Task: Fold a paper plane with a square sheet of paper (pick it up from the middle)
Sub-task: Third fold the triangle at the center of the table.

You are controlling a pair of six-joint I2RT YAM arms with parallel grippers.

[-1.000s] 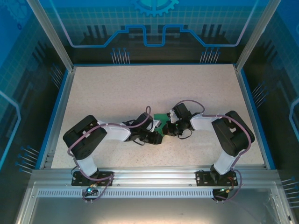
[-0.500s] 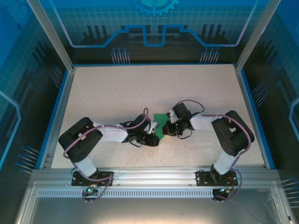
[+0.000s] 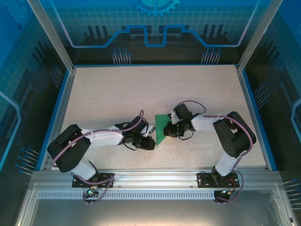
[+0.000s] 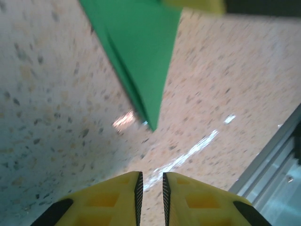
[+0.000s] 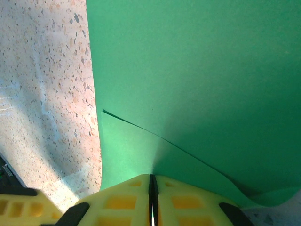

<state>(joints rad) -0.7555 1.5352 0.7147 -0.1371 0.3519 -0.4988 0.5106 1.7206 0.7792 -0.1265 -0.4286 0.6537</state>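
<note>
Square sheet of paper (image 3: 161,128), folded to a narrow layered shape, pinched by right hand at mid-tabletop.
Bright-green sheet lies near the middle of the speckled tabletop (image 3: 141,89), between the two hands; one pointed end aims toward the near edge. Right wrist view: paper (image 5: 197,84) shows a layered flap with a diagonal crease, and its near edge runs into the right hand (image 5: 153,180), whose yellow fingers are pressed together on it. Top view: right hand (image 3: 166,130) sits at the sheet's right side. Left hand (image 3: 151,141) is just left of the pointed end, apart from it. Left wrist view: its fingers (image 4: 117,193) are part open with a clear gap between them, nothing in it, green tip (image 4: 141,61) ahead.
</note>
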